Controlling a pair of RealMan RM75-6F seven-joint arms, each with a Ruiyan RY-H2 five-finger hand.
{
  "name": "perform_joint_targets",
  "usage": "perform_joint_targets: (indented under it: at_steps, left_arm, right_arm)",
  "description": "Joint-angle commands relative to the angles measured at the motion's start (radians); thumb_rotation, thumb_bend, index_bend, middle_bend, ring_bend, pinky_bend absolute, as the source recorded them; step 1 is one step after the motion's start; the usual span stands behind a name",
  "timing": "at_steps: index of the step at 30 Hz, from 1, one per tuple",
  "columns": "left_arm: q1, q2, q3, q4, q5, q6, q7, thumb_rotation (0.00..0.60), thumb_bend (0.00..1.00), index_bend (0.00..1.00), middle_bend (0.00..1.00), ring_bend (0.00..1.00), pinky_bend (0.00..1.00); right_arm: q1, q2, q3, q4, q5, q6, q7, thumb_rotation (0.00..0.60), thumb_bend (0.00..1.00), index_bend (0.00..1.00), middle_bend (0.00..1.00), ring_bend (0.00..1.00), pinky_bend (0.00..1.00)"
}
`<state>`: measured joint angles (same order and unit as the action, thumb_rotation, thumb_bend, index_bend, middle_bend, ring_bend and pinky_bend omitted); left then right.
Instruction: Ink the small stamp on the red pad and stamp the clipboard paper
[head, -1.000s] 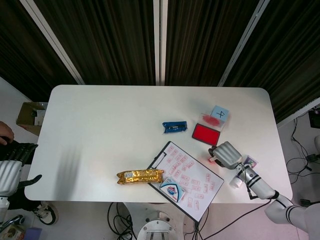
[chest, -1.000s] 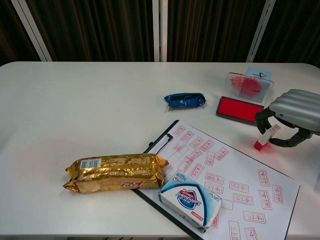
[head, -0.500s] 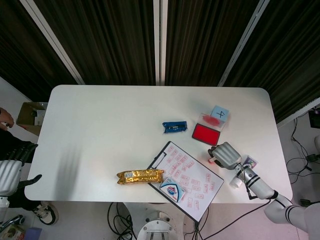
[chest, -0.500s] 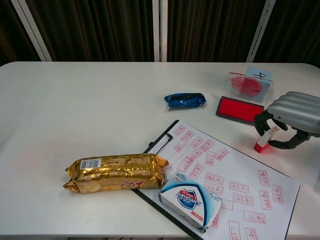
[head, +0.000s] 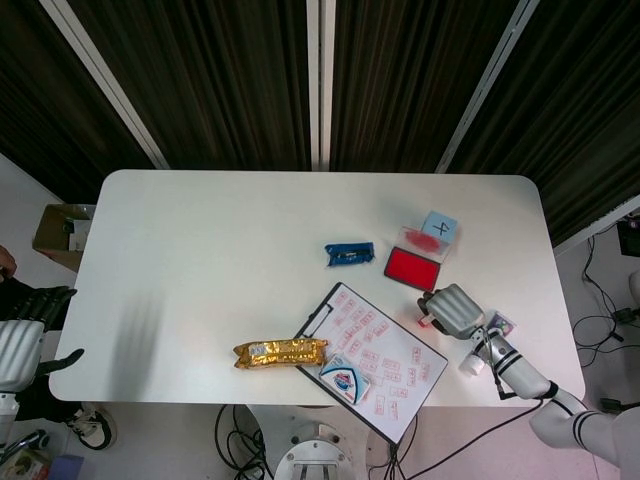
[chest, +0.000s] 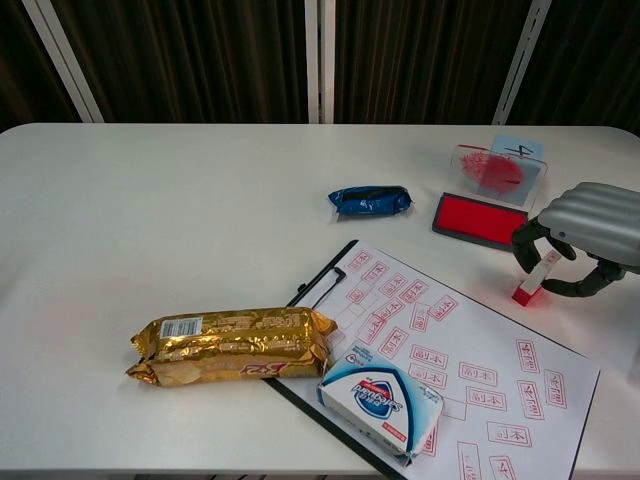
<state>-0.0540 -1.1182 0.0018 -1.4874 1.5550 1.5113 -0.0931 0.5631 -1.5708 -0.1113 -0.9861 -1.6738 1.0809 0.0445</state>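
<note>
Chest view shows my right hand (chest: 590, 235) pinching the small stamp (chest: 532, 282) at right of frame, between the red pad (chest: 478, 220) and the clipboard paper (chest: 450, 350), so I judge letting go of it on the table comes next; left hand (head: 22, 335) unclear.

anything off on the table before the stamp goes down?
Yes: a blue-and-white box sits on the clipboard paper, and a gold snack pack touches the board's left edge. The right hand holds the small stamp beside the paper.
</note>
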Motion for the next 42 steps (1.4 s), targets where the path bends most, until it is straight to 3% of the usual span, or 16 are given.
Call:
perform_joint_targets:
  at_steps: [1, 14, 19, 28, 33, 35, 36, 40, 42]
  left_arm:
    - [0.000, 0.000, 0.000, 0.000, 0.000, 0.000, 0.000, 0.600, 0.00, 0.19, 0.17, 0.16, 0.25]
    - [0.002, -0.001, 0.000, 0.003, 0.000, 0.005, -0.002, 0.600, 0.00, 0.19, 0.17, 0.16, 0.25]
    - [0.003, -0.001, 0.000, 0.003, 0.001, 0.005, -0.001, 0.600, 0.00, 0.19, 0.17, 0.16, 0.25]
    - [0.004, 0.002, 0.001, -0.001, 0.001, 0.006, 0.002, 0.600, 0.00, 0.19, 0.17, 0.16, 0.25]
    - [0.005, 0.005, 0.000, -0.004, 0.000, 0.010, 0.002, 0.600, 0.00, 0.19, 0.17, 0.16, 0.25]
    - [0.007, 0.007, -0.001, -0.005, 0.000, 0.014, 0.003, 0.600, 0.00, 0.19, 0.17, 0.16, 0.25]
    - [0.008, 0.008, -0.002, -0.006, 0.000, 0.017, 0.003, 0.600, 0.00, 0.19, 0.17, 0.16, 0.25]
    - [0.011, 0.009, -0.004, -0.009, 0.001, 0.027, 0.003, 0.600, 0.00, 0.19, 0.17, 0.16, 0.25]
    - [0.011, 0.011, -0.005, -0.012, 0.002, 0.028, 0.004, 0.600, 0.00, 0.19, 0.17, 0.16, 0.25]
  right_arm:
    - [0.000, 0.001, 0.001, -0.002, 0.001, -0.002, -0.002, 0.600, 0.27, 0.54, 0.45, 0.59, 0.91]
    - [-0.004, 0.012, 0.005, -0.022, 0.007, -0.007, -0.017, 0.600, 0.26, 0.44, 0.35, 0.59, 0.90]
    - [-0.005, 0.016, 0.005, -0.028, 0.008, -0.010, -0.026, 0.600, 0.25, 0.35, 0.32, 0.59, 0.90]
    - [-0.005, 0.051, 0.000, -0.066, 0.000, -0.008, -0.057, 0.600, 0.20, 0.04, 0.18, 0.58, 0.89]
    - [-0.029, 0.149, 0.002, -0.181, -0.011, 0.059, -0.127, 0.600, 0.12, 0.00, 0.09, 0.54, 0.86]
    - [-0.059, 0.204, 0.013, -0.244, -0.010, 0.125, -0.172, 0.600, 0.10, 0.00, 0.07, 0.45, 0.80]
    - [-0.077, 0.229, 0.020, -0.276, -0.002, 0.157, -0.194, 0.600, 0.09, 0.00, 0.06, 0.37, 0.70]
    - [-0.187, 0.326, 0.058, -0.437, 0.080, 0.304, -0.247, 0.600, 0.11, 0.00, 0.00, 0.02, 0.11]
    - [-0.260, 0.358, 0.078, -0.494, 0.129, 0.402, -0.236, 0.600, 0.13, 0.00, 0.00, 0.00, 0.02]
